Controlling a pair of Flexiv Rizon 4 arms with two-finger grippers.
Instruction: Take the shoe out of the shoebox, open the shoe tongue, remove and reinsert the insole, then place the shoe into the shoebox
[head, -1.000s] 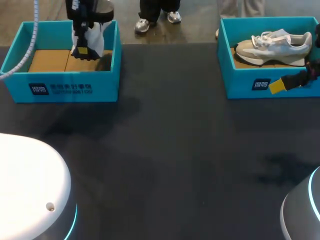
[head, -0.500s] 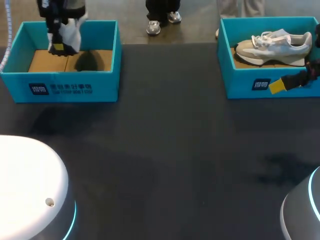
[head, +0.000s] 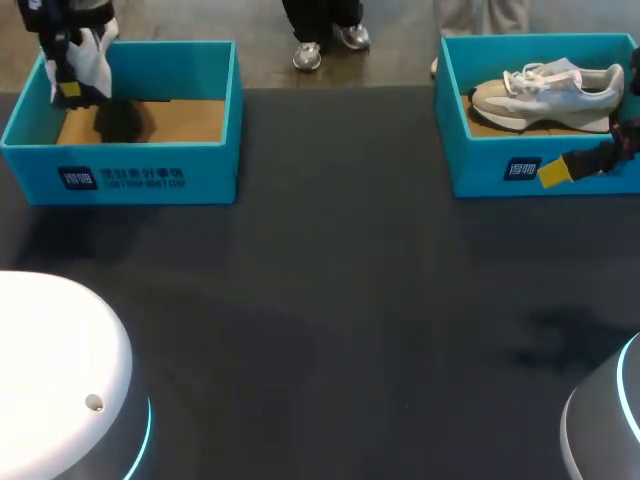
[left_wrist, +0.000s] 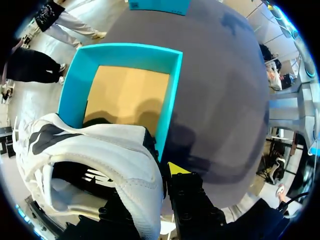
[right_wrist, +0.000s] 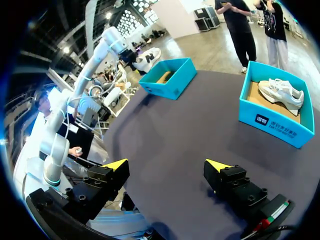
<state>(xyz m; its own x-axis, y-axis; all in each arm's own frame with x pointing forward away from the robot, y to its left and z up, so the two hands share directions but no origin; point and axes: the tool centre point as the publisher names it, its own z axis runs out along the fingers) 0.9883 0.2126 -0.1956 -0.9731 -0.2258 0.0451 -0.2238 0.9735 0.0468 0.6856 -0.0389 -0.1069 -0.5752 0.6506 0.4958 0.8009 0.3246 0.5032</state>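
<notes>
The left gripper (left_wrist: 161, 174) is clenched on the white shoe (left_wrist: 100, 145), which hides one finger so that only one yellow tip (left_wrist: 177, 168) shows; the left box (left_wrist: 172, 95) lies ahead of the jaws, below the shoe. The right gripper (right_wrist: 166, 166) stands released, jaws wide apart, with the right box (right_wrist: 272, 125) and the second shoe (right_wrist: 282, 90) in it well ahead of them. Both boxes carry white print (head: 120, 178) on their front walls, too small to make out.

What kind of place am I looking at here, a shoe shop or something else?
Likely a robot practice bench, not a shop. On a dark table sit a left shoebox and a right shoebox, both teal, and the left gripper holds a white shoe over the left one.
</notes>
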